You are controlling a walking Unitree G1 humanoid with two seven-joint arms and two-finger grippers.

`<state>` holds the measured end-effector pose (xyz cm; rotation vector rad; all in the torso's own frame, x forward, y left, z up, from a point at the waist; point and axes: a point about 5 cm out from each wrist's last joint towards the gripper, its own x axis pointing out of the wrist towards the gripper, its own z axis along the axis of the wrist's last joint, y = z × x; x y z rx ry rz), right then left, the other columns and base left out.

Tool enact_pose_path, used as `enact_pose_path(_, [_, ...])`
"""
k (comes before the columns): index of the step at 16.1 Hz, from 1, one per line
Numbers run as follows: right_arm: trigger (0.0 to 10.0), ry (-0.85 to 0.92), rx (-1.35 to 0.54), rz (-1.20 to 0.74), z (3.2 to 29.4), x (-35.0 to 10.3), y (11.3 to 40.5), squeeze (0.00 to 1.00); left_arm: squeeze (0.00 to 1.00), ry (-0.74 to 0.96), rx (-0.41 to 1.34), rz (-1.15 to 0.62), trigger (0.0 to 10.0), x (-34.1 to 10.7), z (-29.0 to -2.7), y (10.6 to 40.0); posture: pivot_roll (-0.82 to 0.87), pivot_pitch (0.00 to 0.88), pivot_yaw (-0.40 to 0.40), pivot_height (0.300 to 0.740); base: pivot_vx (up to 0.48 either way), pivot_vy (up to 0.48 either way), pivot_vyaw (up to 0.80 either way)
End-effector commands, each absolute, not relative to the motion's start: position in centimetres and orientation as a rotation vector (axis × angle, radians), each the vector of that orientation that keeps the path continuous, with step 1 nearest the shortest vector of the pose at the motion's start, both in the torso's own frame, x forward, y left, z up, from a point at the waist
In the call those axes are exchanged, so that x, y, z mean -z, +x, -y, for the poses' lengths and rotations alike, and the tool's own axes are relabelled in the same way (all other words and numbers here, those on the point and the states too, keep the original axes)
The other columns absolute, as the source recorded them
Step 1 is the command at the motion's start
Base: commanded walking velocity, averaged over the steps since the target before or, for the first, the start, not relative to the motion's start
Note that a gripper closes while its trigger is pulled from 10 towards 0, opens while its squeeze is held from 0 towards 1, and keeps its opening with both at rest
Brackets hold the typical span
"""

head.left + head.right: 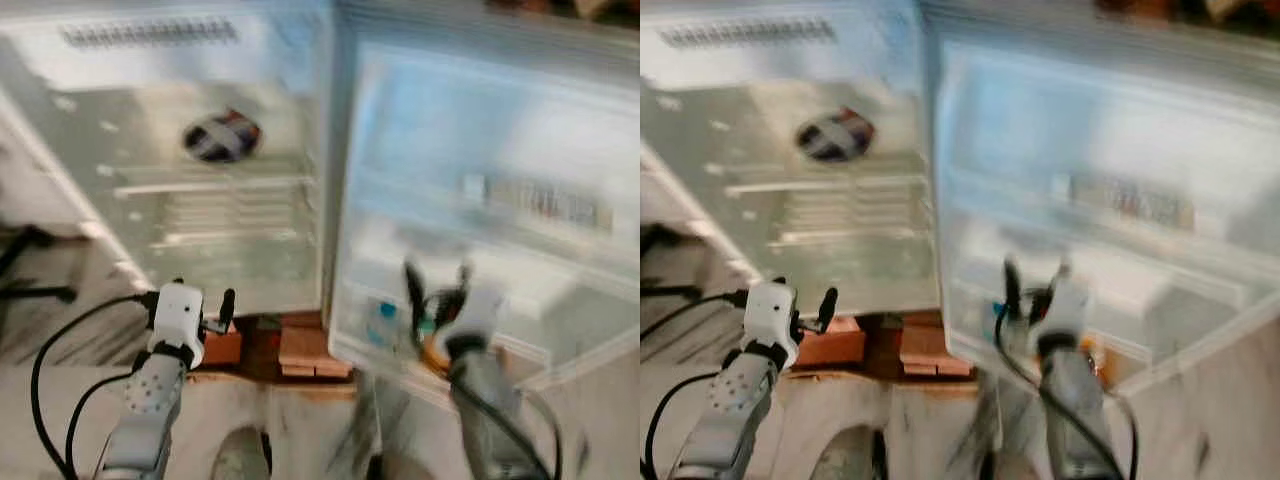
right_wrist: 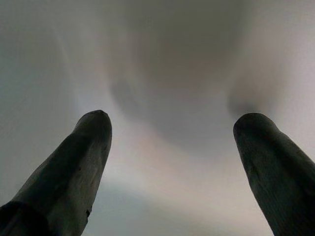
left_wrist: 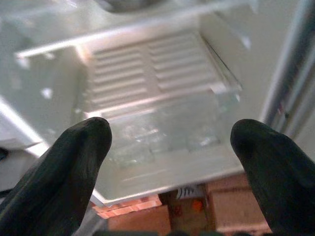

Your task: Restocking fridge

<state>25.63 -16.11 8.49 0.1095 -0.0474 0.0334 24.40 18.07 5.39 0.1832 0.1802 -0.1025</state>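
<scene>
- Reaching toward the open fridge (image 1: pixel 200 200), your right gripper (image 1: pixel 438 272) is raised in front of the open door (image 1: pixel 480 150), fingers spread wide with nothing between them; the right wrist view confirms the gap but shows just a pale blur beyond.
- Your left gripper (image 1: pixel 205 305) sits low, in front of the fridge's bottom edge, also spread and empty. Its wrist view looks along the fingers (image 3: pixel 74 157) at the clear drawer (image 3: pixel 162 132) at the bottom of the compartment and the ribbed shelf above it.
- Neither gripper carries stock, so judge the step as approach, not placing.
- One dark round item (image 1: pixel 222 136) already rests on the upper shelf inside. Something blue (image 1: pixel 382 322) and something orange sit low in the door bin near the right gripper, too blurred to identify.
- Everything in the head views is smeared, so pause until the picture settles before committing the right arm.
- Keep the right fingers clear of the door bin rail; a nudge would likely swing the door.
- Mind the black cable (image 1: pixel 60 370) trailing off the left arm, and the bricks (image 1: pixel 300 350) under the fridge, when you step closer.
</scene>
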Motion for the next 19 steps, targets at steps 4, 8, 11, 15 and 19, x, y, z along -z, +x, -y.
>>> enact_pose_path(4, [10.0,0.125,0.003,0.001,16.9,-7.7,25.1,0.0,0.0,0.163,0.107,-0.199,10.0,-5.4,-17.6,24.1,0.13,0.01,-0.035,0.74,0.0,0.0,0.0])
enact_pose_path(8, [10.0,0.194,0.009,-0.056,16.4,-6.5,24.0,0.0,0.0,0.165,0.108,-0.204,10.0,-5.3,-17.2,24.0,0.13,0.017,-0.035,0.74,0.0,0.0,0.0])
enact_pose_path(11, [10.0,0.265,0.027,-0.163,16.7,-4.9,23.4,0.0,0.0,0.173,0.111,-0.209,10.0,-5.3,-17.1,24.0,0.12,0.024,-0.032,0.74,-0.161,0.0,0.0])
enact_pose_path(15, [10.0,0.218,0.018,-0.188,16.8,-4.6,23.7,0.0,0.0,0.182,0.111,-0.211,10.0,-5.3,-17.1,24.2,0.12,0.025,-0.032,0.74,-0.261,0.0,0.0])
enact_pose_path(19, [10.0,0.125,-0.09,-0.115,16.1,-5.8,24.7,0.0,0.0,0.189,0.108,-0.21,10.0,-5.3,-17.2,24.4,0.12,0.025,-0.032,0.74,-0.26,0.0,0.0])
